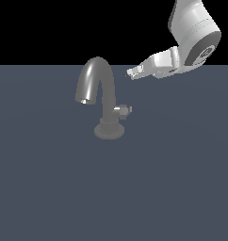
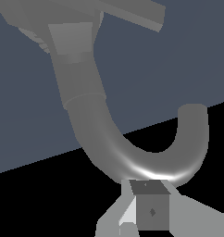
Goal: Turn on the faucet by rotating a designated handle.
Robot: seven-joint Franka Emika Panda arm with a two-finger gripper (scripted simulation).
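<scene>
Below hand [image 1: 132, 73], handle [image 1: 123, 110], apart.

Handle [image 1: 122, 110] on faucet [image 1: 101, 94] stem's exterior-view right, gripper [image 1: 133, 73] above.

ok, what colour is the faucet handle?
Light grey metal; the handle is paler than the dark grey faucet. Clearest in the exterior view.

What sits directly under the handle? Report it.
Under the handle there is only bare dark surface, with the faucet's ringed base beside it. The pincer hovers above, apart from it. The handle's underside is not visible.
</scene>
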